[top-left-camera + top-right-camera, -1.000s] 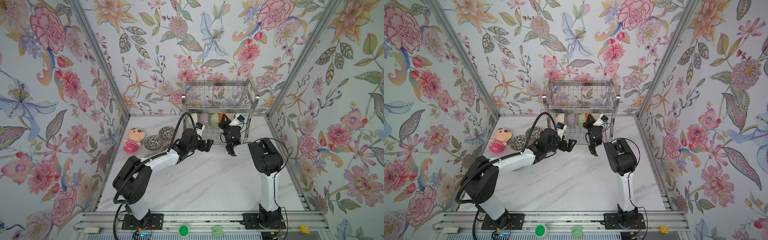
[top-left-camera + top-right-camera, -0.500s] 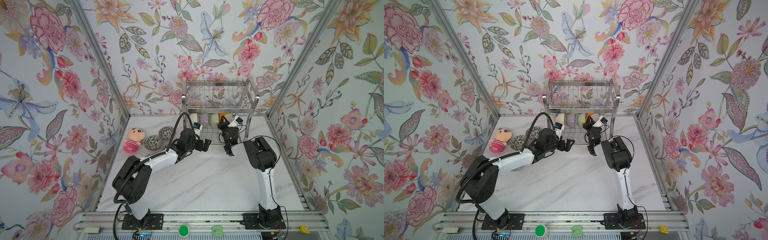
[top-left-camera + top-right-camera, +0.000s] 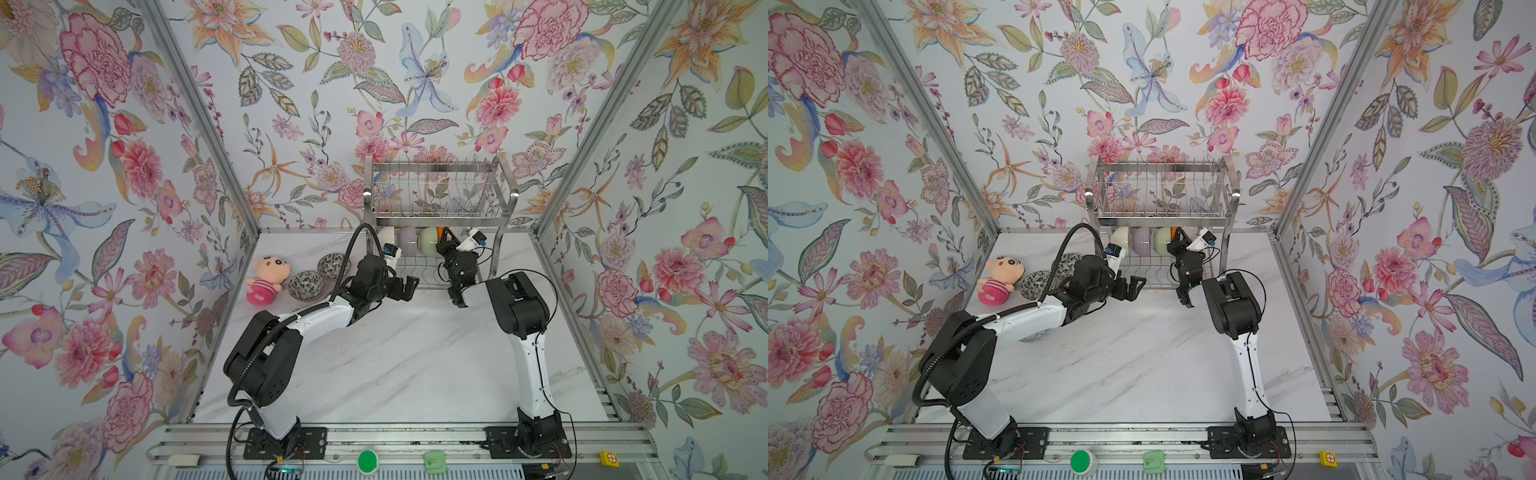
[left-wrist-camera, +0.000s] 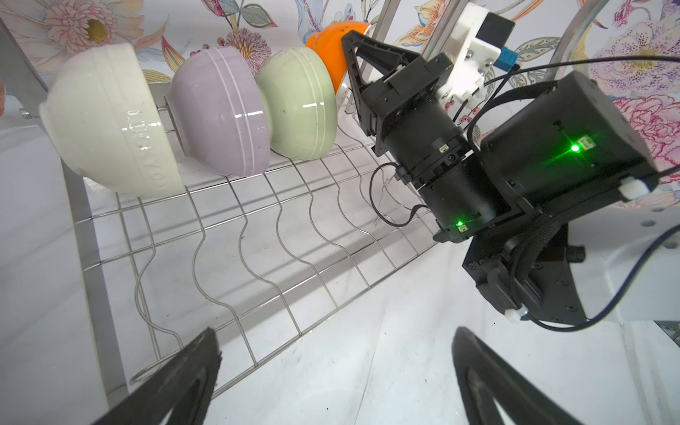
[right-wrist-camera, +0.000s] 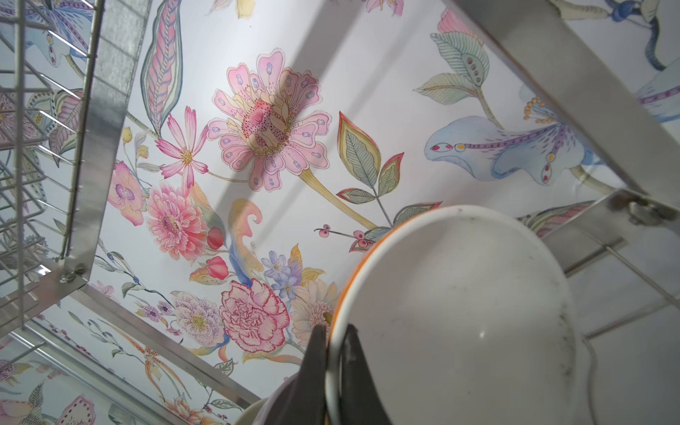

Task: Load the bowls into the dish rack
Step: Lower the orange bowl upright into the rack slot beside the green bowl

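Bowl [image 5: 460,312] on edge, mouth rightward, rim in right jaws

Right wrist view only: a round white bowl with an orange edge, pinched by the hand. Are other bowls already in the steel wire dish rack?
Observer: Yes, a cream ceramic bowl, a lilac bowl and a pale green bowl stand on edge in the dish rack, lower shelf.
Operator: The other arm?
Observer: The left hand, open and empty, faces that shelf.
Operator: Any bowls unloaded?
Observer: At least two small dark-patterned bowls on the table beside a pink plush doll.
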